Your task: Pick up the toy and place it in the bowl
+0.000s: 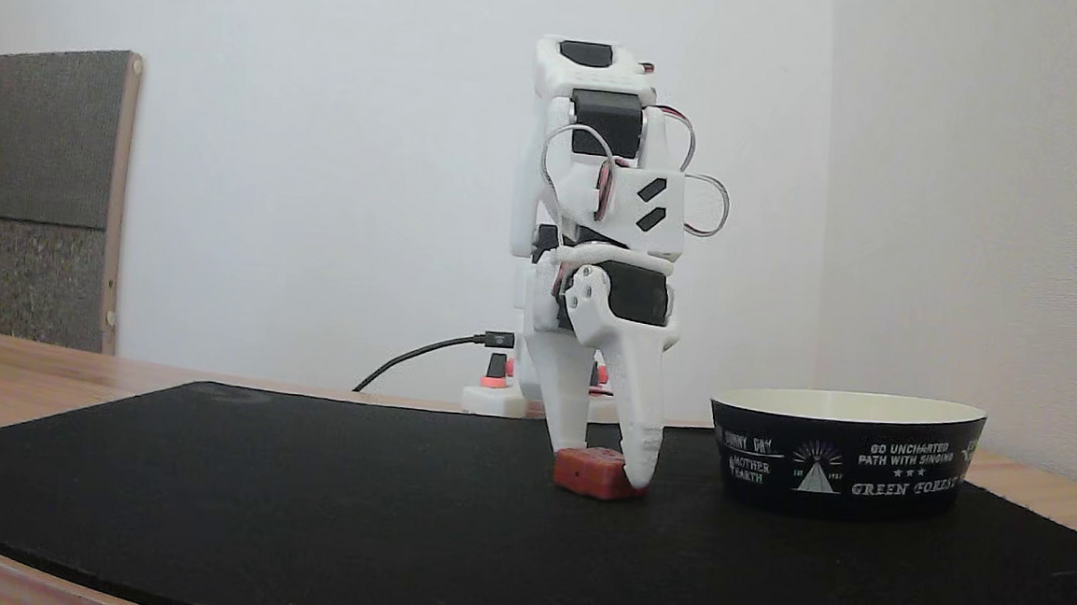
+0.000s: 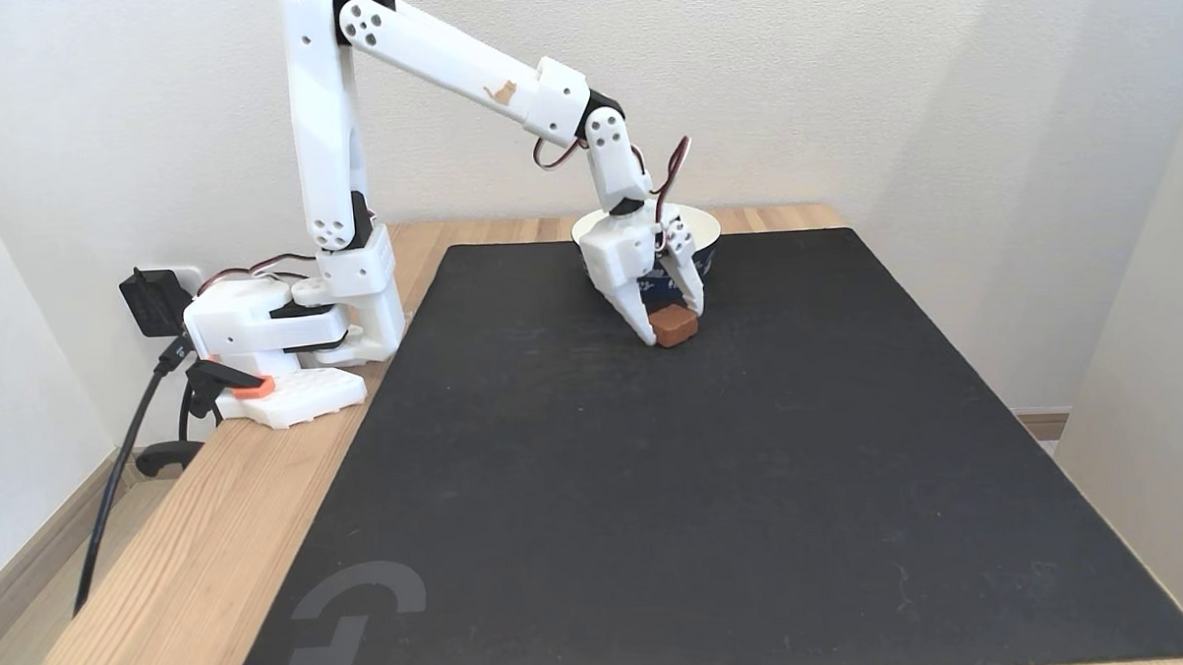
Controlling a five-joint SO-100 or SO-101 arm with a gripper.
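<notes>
Your toy (image 1: 592,472) lies flat on the black mat (image 2: 656,488), long side running across a fixed view, and it sits right between the gripper (image 1: 605,467) fingers, which straddle it from above. The jaws are narrowed around the block; whether they press it firmly you cannot tell, since it rests on the mat. The bowl (image 1: 845,452) stands near, to the right in that view, so lift straight up first.
</notes>
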